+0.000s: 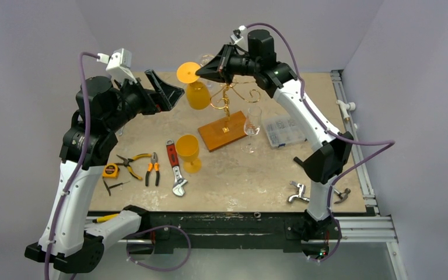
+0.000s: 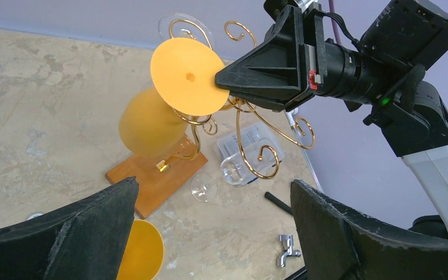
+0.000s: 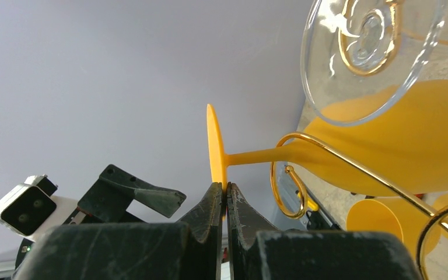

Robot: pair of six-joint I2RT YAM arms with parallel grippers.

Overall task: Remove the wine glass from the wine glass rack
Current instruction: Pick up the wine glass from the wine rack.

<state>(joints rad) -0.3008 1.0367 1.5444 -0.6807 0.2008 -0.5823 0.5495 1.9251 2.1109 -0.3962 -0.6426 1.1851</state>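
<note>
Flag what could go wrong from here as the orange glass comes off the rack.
1. The right gripper pinches only the foot rim of the orange wine glass, so the glass could slip or swing.
2. Its stem rests in a curl of the wine glass rack; a skewed pull may snag and tip it.
3. A clear glass hangs close beside and could be knocked.

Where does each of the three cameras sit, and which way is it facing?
Top external: above and behind the arm bases, looking down on the beige table; both arms show.
Left wrist: looks past its open left gripper at the upside-down orange wine glass hanging on the golden wire rack.
Right wrist: looks along its right gripper, shut on that glass's foot, toward the left gripper.
Shared: all three see the orange glass.
</note>
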